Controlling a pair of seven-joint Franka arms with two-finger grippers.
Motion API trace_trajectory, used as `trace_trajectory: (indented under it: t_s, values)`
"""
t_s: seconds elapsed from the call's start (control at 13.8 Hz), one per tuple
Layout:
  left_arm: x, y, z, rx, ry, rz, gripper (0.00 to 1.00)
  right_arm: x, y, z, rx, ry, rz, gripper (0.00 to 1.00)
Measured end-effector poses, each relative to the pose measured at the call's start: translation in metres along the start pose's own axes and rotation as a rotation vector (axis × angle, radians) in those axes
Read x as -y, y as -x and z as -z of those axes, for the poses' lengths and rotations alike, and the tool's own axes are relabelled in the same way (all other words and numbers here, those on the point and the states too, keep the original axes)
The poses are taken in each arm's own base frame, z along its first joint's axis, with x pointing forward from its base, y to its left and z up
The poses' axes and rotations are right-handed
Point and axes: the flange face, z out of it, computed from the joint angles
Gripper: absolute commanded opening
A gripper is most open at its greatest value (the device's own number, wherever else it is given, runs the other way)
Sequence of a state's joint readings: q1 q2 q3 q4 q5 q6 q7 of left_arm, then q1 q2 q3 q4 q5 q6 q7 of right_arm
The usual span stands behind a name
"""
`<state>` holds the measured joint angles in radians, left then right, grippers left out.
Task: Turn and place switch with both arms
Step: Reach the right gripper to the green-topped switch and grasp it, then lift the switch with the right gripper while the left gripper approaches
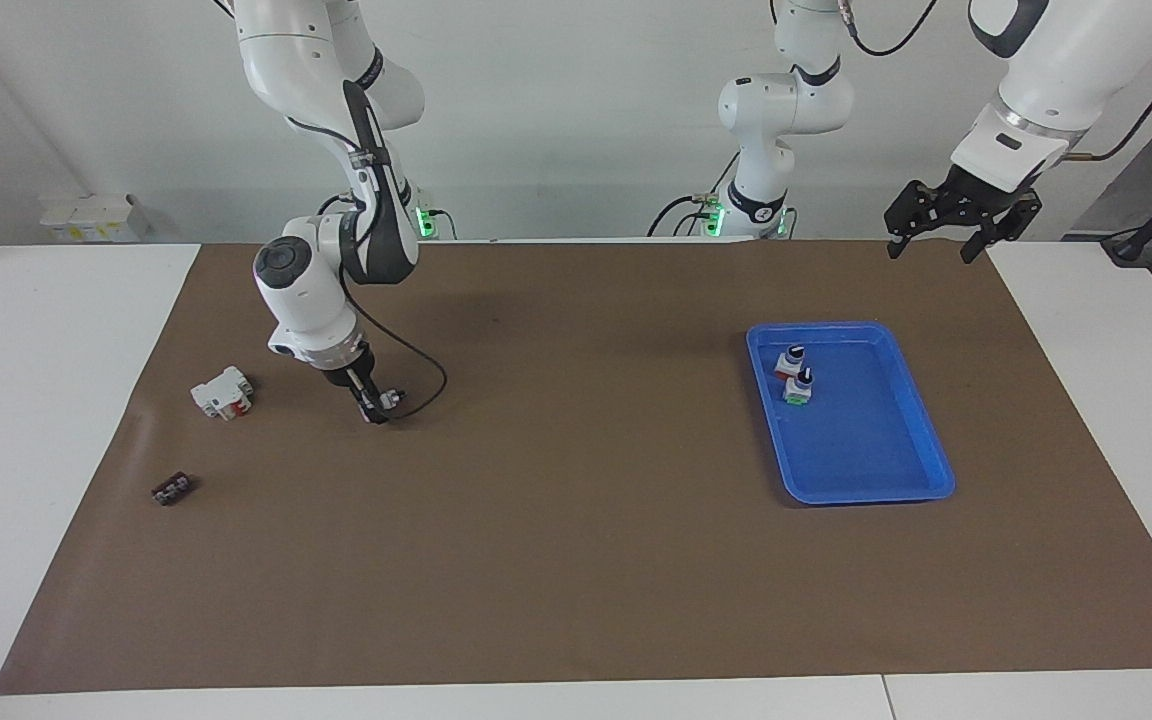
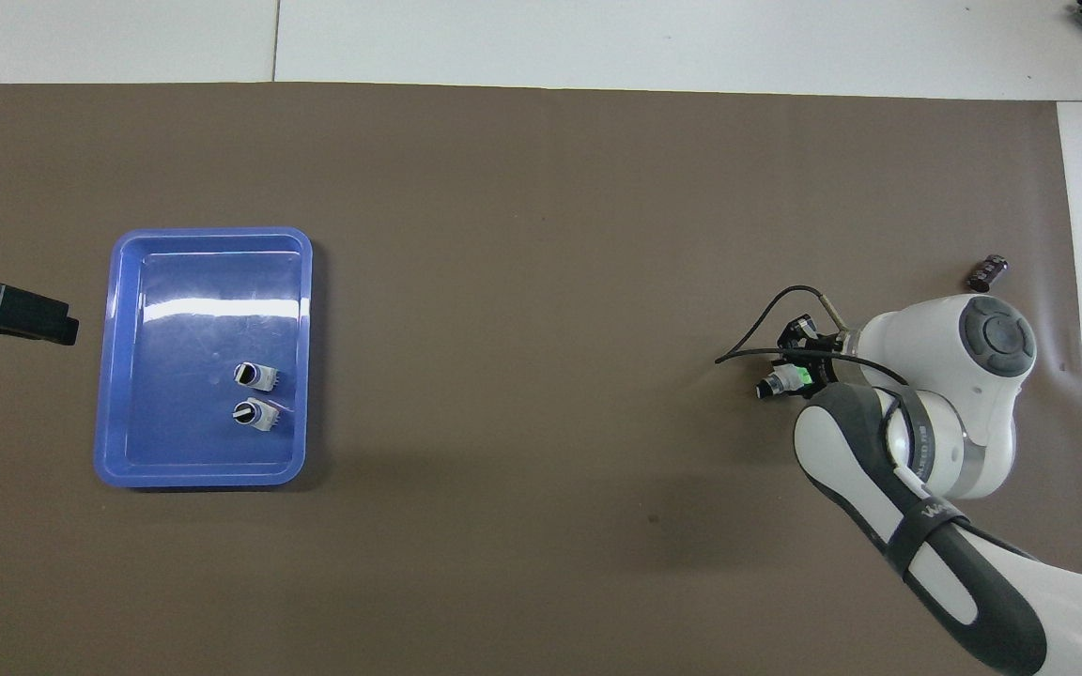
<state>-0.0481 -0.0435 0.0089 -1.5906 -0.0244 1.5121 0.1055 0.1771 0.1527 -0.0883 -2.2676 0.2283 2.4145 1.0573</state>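
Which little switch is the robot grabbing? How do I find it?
Find the right arm's end of the brown mat. There the right gripper is down at the mat, around the switch. Two similar switches stand in the blue tray; this one lies outside it.

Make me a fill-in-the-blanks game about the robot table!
1. The blue tray holds ___ switches.
2. The switch outside the tray is at the ___ gripper.
3. The left gripper hangs in the air with its jaws ___.
4. The tiny dark piece lies on the ___ mat.

Missing words: two; right; open; brown
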Motion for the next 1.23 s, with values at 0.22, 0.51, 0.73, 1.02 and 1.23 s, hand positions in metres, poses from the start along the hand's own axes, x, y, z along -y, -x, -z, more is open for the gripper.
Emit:
trace_trajectory:
  t_s: [0.22,0.51,0.73,1.02,1.23]
  values:
    - [-0.004,0.0,0.0,0.0,-0.001,-0.007,1.0,0.023,0.011,0.031,0.141,0.003,-0.062,0.0]
    - [-0.015,0.002,0.001,0.006,-0.001,-0.026,1.0,0.066,0.043,0.108,0.35,-0.055,-0.136,0.0]
    - [-0.041,0.003,0.0,0.011,0.009,-0.035,0.99,0.089,0.085,0.14,0.524,-0.064,-0.248,0.0]
    - [-0.078,0.003,0.001,0.021,0.184,0.085,0.99,0.11,0.157,0.176,0.69,-0.043,-0.376,0.0]
    - [-0.089,0.002,0.005,0.03,0.284,0.203,0.99,0.115,0.199,0.188,0.756,-0.004,-0.446,0.0]
